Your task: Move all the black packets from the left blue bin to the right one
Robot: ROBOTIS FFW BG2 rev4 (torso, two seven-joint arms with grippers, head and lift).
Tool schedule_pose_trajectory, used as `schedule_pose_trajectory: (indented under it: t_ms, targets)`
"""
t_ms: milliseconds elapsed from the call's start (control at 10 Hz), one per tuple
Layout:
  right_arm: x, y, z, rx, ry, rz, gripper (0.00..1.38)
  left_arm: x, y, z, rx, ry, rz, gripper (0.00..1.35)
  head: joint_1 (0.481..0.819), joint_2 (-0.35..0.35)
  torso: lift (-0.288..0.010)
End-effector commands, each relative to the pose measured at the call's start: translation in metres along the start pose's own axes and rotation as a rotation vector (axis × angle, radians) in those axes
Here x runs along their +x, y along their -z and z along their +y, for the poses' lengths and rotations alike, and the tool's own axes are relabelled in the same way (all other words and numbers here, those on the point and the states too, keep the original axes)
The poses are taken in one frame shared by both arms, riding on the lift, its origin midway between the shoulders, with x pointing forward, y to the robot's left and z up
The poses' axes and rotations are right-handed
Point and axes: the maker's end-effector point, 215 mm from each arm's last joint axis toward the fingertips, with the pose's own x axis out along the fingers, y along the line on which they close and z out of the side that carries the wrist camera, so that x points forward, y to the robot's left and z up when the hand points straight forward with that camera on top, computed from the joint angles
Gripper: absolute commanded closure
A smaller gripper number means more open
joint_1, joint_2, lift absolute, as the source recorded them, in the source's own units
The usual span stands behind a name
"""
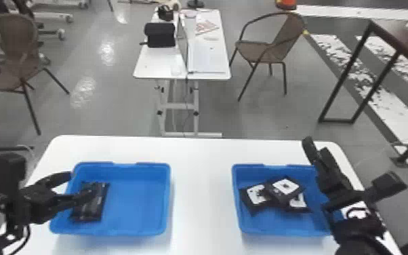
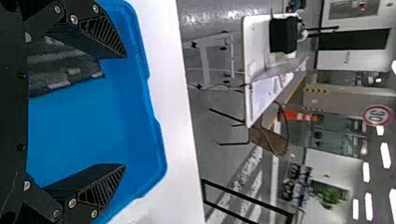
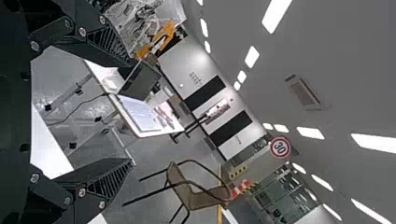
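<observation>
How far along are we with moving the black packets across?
Looks mostly done: at least three packets lie piled in the right bin. Nothing is in hand; the left pincer and right pincer are open and empty. Left to move: at least one black packet in the left bin.

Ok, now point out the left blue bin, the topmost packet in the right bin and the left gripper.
Left blue bin [image 1: 135,203], head view: bare floor.
Topmost packet [image 1: 281,185], head view: white patch on its upper face.
Left gripper [image 2: 124,111], left wrist view: midway between its fingertips.
</observation>
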Motion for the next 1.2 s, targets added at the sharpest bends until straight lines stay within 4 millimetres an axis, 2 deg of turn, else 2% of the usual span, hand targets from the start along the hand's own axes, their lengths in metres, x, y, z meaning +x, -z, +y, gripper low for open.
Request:
schedule_pose_trajectory:
  t_ms: [0, 100, 200, 400, 500, 700, 900, 1100]
  targets:
    - [-0.002, -0.006, 0.017, 0.033, -0.025, -0.029, 0.32, -0.013, 0.002, 0.034, 0.132, -0.047, 0.159, 0.24, 0.695, -0.039, 0.0]
    - [-0.003, -0.003, 0.025, 0.049, -0.04, -0.025, 0.32, -0.015, 0.002, 0.047, 0.244, -0.041, 0.275, 0.26, 0.695, -0.014, 0.0]
    - [-0.006, -0.001, 0.027, 0.059, -0.042, -0.022, 0.32, -0.007, 0.011, 0.048, 0.277, -0.025, 0.327, 0.26, 0.695, 0.016, 0.0]
    - [-0.013, 0.005, 0.026, 0.082, -0.036, -0.019, 0.32, 0.021, 0.024, 0.036, 0.363, 0.041, 0.386, 0.26, 0.695, 0.037, 0.0]
    - [-0.016, 0.007, 0.025, 0.086, -0.032, -0.017, 0.32, 0.036, 0.025, 0.026, 0.406, 0.079, 0.401, 0.26, 0.695, 0.03, 0.0]
    - [-0.019, 0.013, 0.026, 0.105, -0.033, -0.015, 0.32, 0.057, 0.046, 0.012, 0.486, 0.128, 0.479, 0.26, 0.695, 0.008, 0.0]
    - [-0.021, 0.018, 0.027, 0.113, -0.039, -0.006, 0.32, 0.062, 0.061, 0.01, 0.528, 0.138, 0.543, 0.26, 0.695, -0.007, 0.0]
    - [-0.025, 0.023, 0.027, 0.127, -0.036, -0.004, 0.32, 0.052, 0.074, 0.022, 0.553, 0.107, 0.623, 0.26, 0.695, -0.006, 0.0]
